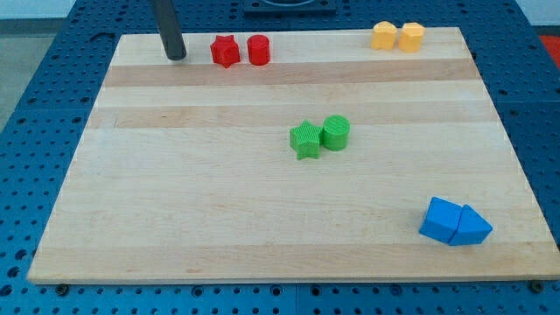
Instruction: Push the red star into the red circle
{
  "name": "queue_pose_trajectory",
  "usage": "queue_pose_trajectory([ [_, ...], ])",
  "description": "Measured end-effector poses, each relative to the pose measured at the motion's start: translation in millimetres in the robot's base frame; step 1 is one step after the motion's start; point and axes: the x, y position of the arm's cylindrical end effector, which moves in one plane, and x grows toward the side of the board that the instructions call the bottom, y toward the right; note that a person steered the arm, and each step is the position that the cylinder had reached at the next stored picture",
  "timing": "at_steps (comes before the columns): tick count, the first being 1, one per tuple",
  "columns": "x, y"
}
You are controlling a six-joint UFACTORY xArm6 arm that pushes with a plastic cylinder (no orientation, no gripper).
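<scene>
So there's just the one camera view here. My tip [176, 56] is the bottom end of a smooth dark rod, resting on a pale wooden board [219, 219] with visible grain stripes, near its top-left corner. No jaws on this rig at all, it's a plain rod and it's not holding anything.

Just to the view's right of my tip sits the red star [225, 51], ridged plastic, close to the tip but with a gap. The red circle [258, 50], a stubby cylinder, is right beside the star on its far side; there's a small gap between them.

Further right along the top edge, a yellow heart [383, 36] and yellow hexagon [411, 37] sit together. Down and right of my tip, mid-board, a green star [305, 139] touches a green cylinder [336, 132]. Way off toward the bottom right, a blue cube [440, 220] and blue triangle [473, 227] sit against each other.

No containers anywhere.
</scene>
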Motion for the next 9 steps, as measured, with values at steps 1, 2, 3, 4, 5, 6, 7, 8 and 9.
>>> queue_pose_trajectory([
  [1, -4.1, 20.5],
  [2, 8.4, 26.9],
  [3, 10.0, 22.7],
  [4, 11.5, 22.5],
  [5, 16.9, 33.9],
  [6, 19.9, 61.5],
  [7, 19.9, 90.9],
  [8, 19.9, 104.3],
  [9, 32.5, 101.6],
])
